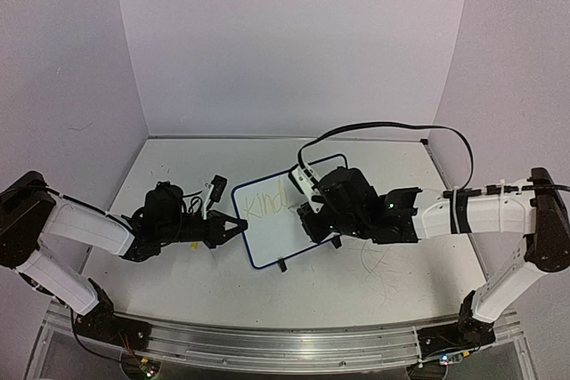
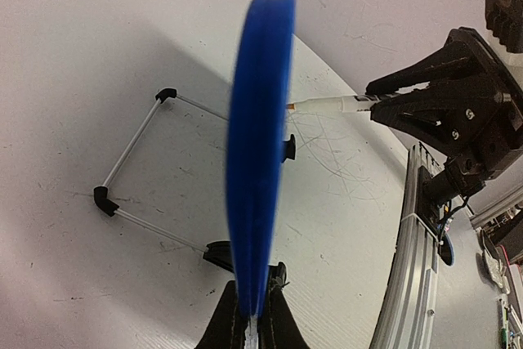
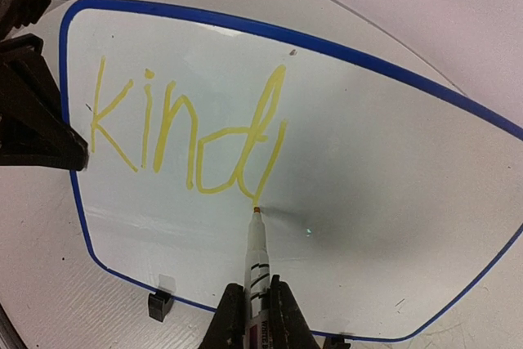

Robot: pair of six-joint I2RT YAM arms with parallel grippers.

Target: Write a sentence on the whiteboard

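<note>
The whiteboard [image 1: 272, 239], white with a dark-blue frame, stands tilted on black wire feet at mid-table. Yellow-green letters reading "kind" [image 3: 180, 128] are on its upper left, also in the top view [image 1: 264, 202]. My right gripper [image 3: 257, 320] is shut on a white marker [image 3: 257, 255]. The marker's tip touches the board at the bottom of a stroke after the "d". My left gripper [image 2: 255, 316] is shut on the board's left frame edge [image 2: 261, 136], seen edge-on. It also shows in the top view [image 1: 233, 227].
The board's wire stand [image 2: 135, 161] rests on the scuffed white tabletop [image 1: 383, 273]. An aluminium rail [image 1: 267, 344] runs along the near edge. A black cable [image 1: 392, 129] loops over the right arm. Purple walls enclose the table.
</note>
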